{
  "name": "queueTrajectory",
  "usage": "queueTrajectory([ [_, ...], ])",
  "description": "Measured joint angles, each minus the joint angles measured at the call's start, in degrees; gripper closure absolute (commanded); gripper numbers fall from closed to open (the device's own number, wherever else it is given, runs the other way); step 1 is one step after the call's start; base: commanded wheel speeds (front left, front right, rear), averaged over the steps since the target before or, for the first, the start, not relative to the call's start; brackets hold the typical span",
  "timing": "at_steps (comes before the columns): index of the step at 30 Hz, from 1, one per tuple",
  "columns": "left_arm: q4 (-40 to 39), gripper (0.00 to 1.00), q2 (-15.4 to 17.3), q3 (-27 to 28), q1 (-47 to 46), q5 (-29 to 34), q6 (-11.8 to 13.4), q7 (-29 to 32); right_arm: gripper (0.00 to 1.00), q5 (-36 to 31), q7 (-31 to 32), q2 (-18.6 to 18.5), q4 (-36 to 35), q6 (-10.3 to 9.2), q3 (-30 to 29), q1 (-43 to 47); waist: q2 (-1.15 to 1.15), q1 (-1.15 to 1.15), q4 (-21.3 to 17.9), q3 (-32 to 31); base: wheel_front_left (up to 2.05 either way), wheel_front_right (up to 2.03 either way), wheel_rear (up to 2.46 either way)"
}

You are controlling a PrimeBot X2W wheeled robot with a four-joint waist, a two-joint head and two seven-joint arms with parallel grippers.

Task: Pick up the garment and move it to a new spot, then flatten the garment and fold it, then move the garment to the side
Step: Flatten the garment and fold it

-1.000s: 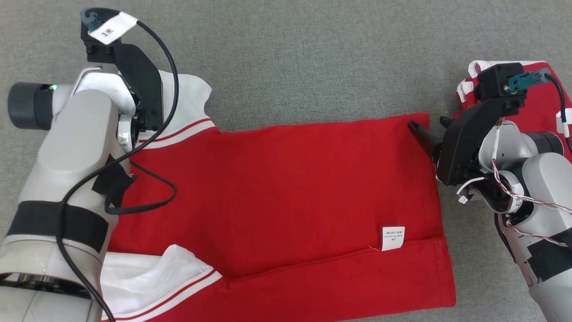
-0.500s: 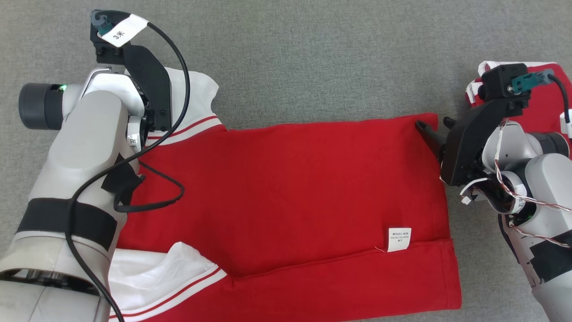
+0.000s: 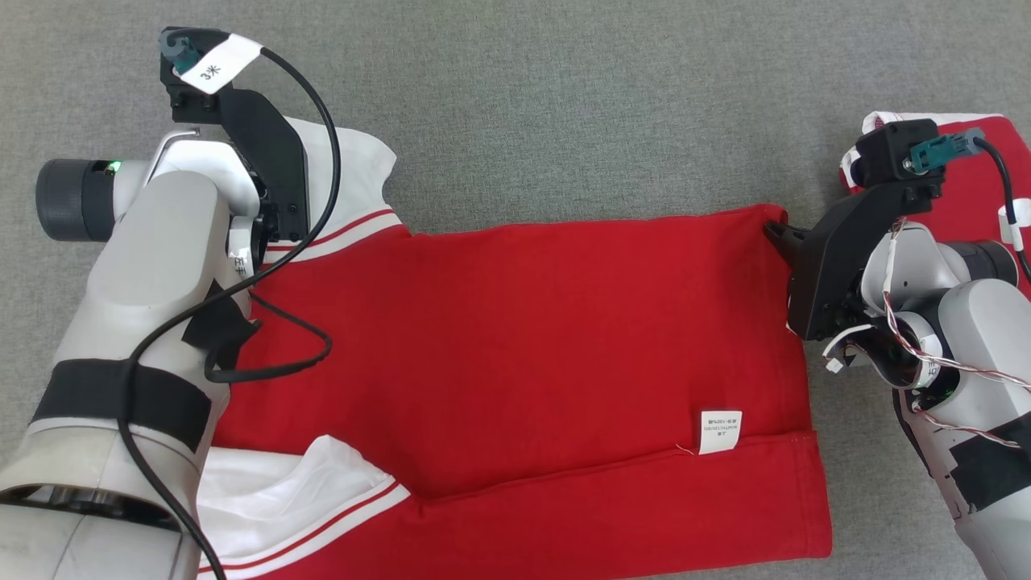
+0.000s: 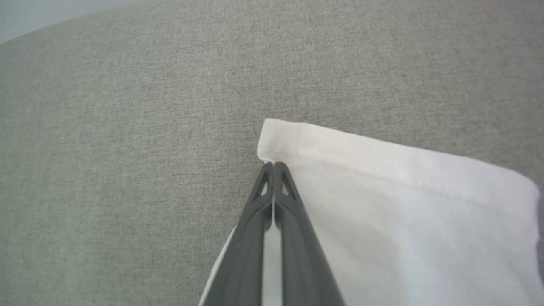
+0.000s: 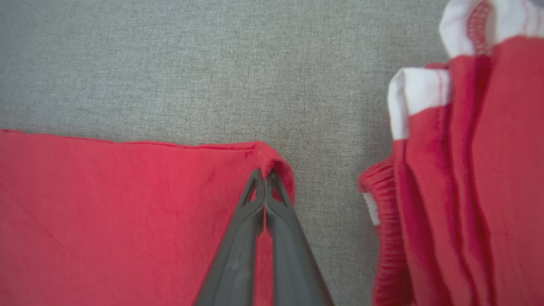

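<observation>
The red garment (image 3: 523, 346) with white sleeves lies spread on the grey cloth surface, a white care label (image 3: 720, 429) near its right hem. My left gripper (image 4: 272, 165) is shut on the edge of the far white sleeve (image 4: 382, 204), close to its corner. In the head view the wrist mount hides its fingers over that sleeve (image 3: 358, 173). My right gripper (image 5: 264, 174) is shut on the garment's far right corner, where the red cloth (image 5: 127, 204) curls over the fingertips. That gripper (image 3: 775, 235) sits at the corner in the head view too.
A second red and white garment (image 3: 979, 189) lies bunched at the far right behind my right wrist, its folds (image 5: 467, 178) close beside the held corner. Bare grey surface (image 3: 564, 105) stretches beyond the garment's far edge.
The whole picture shifted a little right and down, so the camera moved. My right gripper has closed on the garment's corner. The left gripper holds its place on the sleeve.
</observation>
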Motion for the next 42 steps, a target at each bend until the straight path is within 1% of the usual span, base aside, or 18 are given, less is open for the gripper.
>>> queueTrajectory([
  [11,0.7,1.00,-0.4,0.5,-1.6,-0.3,-0.5,-3.5,1.00,-0.2,-0.6,-0.3,-0.2,0.00,-0.9,0.1,0.00,0.00,0.5,-0.2,0.00,0.00,0.00],
  [17,0.7,1.00,-1.5,1.2,-2.3,-2.1,-0.5,-5.1,1.00,0.7,-1.8,-1.3,-1.3,0.01,-3.1,2.3,0.00,0.00,1.7,-0.7,0.00,0.00,0.00],
  [22,1.3,1.00,-1.6,1.2,-2.1,-2.5,-0.5,-6.7,1.00,1.2,-3.1,-1.5,-1.3,0.01,-4.4,2.7,0.00,0.00,2.8,-1.8,0.00,0.00,0.00],
  [26,1.3,1.00,-2.0,1.4,-1.5,-3.2,-0.5,-8.2,1.00,2.2,-3.1,-1.7,-1.7,0.10,-4.8,5.2,0.00,0.00,3.8,-2.7,0.00,0.00,0.00],
  [28,1.2,1.00,-2.1,1.5,-0.5,-3.7,-0.6,-9.1,1.00,2.5,-3.1,-1.8,-2.1,0.53,-4.9,6.4,0.00,0.00,4.4,-3.1,0.00,0.00,0.00],
  [33,-0.1,1.00,-2.2,1.9,2.3,-6.0,-2.1,-12.2,1.00,3.9,-4.1,-3.2,-3.7,1.20,-6.5,9.2,0.00,0.00,5.8,-4.2,0.00,0.00,0.00],
  [36,-3.2,1.00,-2.2,1.2,4.8,-8.2,-3.4,-14.5,1.00,4.6,-4.6,-4.0,-4.0,2.03,-7.3,11.0,0.00,0.00,6.6,-5.2,0.00,0.00,0.00],
  [37,-4.1,1.00,-2.2,0.9,5.6,-9.4,-4.4,-15.3,1.00,4.7,-4.7,-4.2,-4.2,2.20,-7.4,11.8,0.00,0.00,6.8,-5.6,0.00,0.00,0.00],
  [39,-5.9,1.00,-2.2,0.1,7.5,-11.0,-5.6,-16.9,1.00,4.7,-5.1,-4.3,-4.5,2.41,-7.6,13.5,0.00,0.00,7.2,-6.5,0.00,0.00,0.00],
  [40,-6.9,1.00,-2.1,-0.4,8.5,-11.6,-6.7,-17.8,1.00,4.8,-5.1,-4.4,-4.7,2.58,-7.7,14.4,-0.01,0.00,7.4,-7.0,0.00,0.00,0.00],
  [42,-8.8,1.00,-2.1,-1.3,10.9,-14.3,-8.0,-19.2,1.00,5.2,-5.6,-4.7,-5.1,2.65,-8.2,16.3,-0.01,0.00,7.7,-7.9,0.00,0.00,0.00],
])
